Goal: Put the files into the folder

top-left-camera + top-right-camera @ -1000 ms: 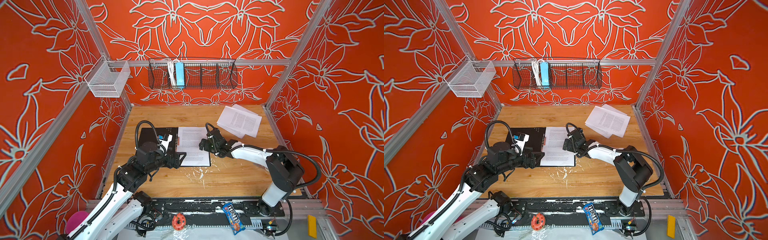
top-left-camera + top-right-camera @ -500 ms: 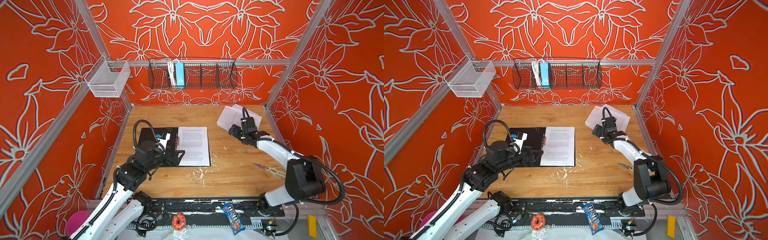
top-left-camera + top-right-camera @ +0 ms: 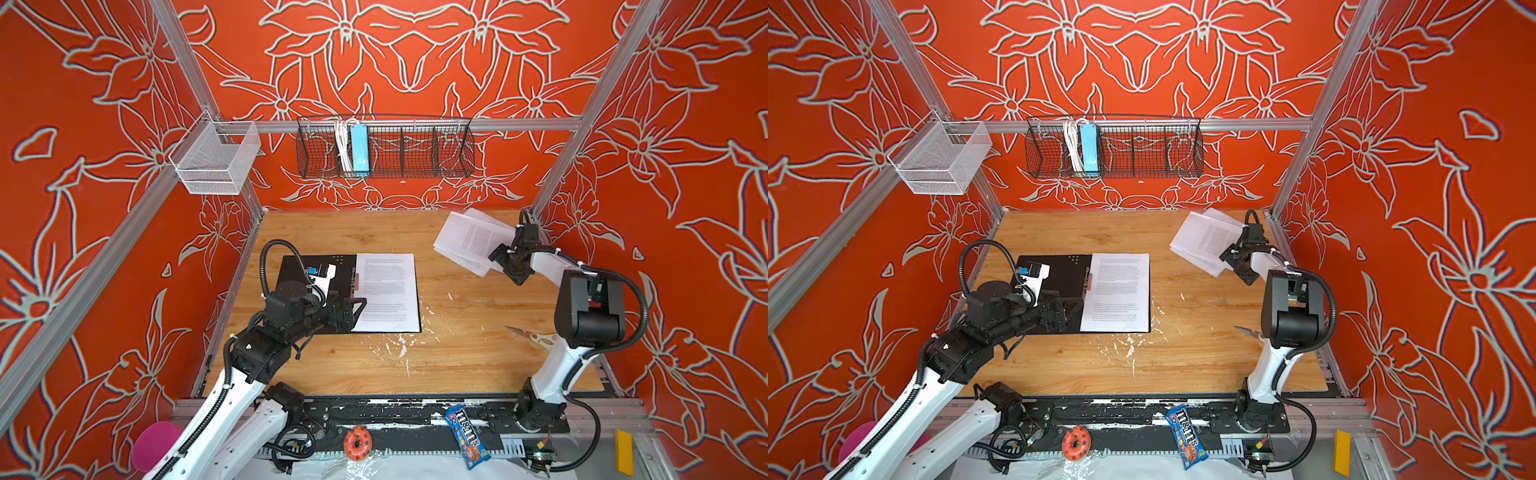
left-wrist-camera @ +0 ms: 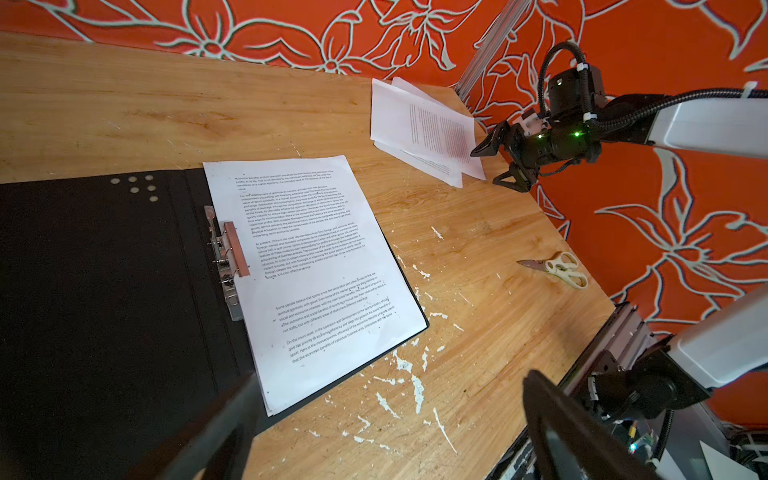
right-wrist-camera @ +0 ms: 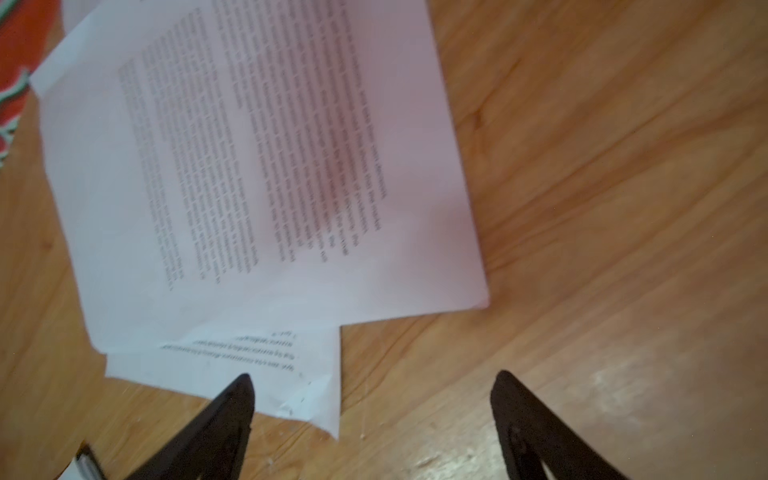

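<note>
"Two jaws spread on your left gripper (image 4: 389, 376), nothing held, above the open folder (image 4: 104, 270) with one sheet (image 3: 386, 291) inside"
"And right?"
"Your right gripper (image 4: 488, 166) gapes empty at the edge of the loose files (image 3: 469, 241), back-right corner"

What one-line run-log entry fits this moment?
folder: open flat, sheet inside | loose files: piled, far right corner of table | left gripper: open, over folder | right gripper: open, empty, beside loose files

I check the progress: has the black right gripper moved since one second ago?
Yes. The right gripper went rightward, from the open black folder to the loose white sheets.
</note>
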`<move>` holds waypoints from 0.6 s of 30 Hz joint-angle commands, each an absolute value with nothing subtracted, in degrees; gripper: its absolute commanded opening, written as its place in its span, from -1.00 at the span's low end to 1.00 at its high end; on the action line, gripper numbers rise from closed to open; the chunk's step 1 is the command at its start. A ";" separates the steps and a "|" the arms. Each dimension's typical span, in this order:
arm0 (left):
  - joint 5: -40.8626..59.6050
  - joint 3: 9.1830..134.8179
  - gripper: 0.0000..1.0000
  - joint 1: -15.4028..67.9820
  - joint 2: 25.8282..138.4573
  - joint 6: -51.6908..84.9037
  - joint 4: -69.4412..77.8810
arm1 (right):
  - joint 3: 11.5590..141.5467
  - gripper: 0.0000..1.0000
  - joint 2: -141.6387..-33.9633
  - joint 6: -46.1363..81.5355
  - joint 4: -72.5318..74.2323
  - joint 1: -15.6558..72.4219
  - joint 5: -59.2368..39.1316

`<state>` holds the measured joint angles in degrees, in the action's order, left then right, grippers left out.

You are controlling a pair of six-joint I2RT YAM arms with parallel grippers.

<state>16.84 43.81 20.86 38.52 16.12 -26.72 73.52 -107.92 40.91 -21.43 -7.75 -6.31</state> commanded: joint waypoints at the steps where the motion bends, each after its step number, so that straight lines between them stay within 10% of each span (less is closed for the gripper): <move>1: 20.22 42.97 0.95 18.90 38.67 16.60 -24.66 | 80.92 0.80 -112.69 39.93 -25.38 -7.38 -9.45; 18: 29.35 41.82 0.95 12.51 38.87 20.37 -20.58 | 106.34 0.74 -133.09 37.39 -33.92 -2.86 -22.69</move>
<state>25.76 42.46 13.76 38.87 18.74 -23.11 102.87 -129.67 38.11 -28.75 -3.92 -19.35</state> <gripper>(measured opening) 0.978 0.871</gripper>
